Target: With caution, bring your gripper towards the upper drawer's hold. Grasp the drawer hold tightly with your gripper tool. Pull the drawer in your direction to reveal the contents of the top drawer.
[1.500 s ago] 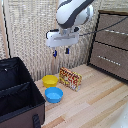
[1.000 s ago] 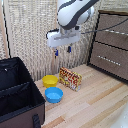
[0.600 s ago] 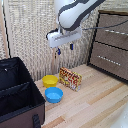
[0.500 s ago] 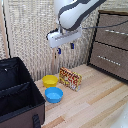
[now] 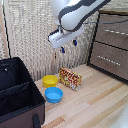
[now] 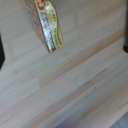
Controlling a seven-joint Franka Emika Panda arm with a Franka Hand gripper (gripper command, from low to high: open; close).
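we're swinging toward the dresser: over the last second or so the arm has shifted a little to the exterior view's right, while the pincer (image 5: 68,46) has barely moved and hangs high, fingers apart, clamped on nothing. the hold (image 5: 116,32) sits across the upper drawer (image 5: 113,31) at far right, well apart from us. below lie a box (image 5: 70,78), yellow bowl (image 5: 50,80) and blue bowl (image 5: 54,94) on the worktop (image 5: 95,102). the approach is barely begun, we judge.
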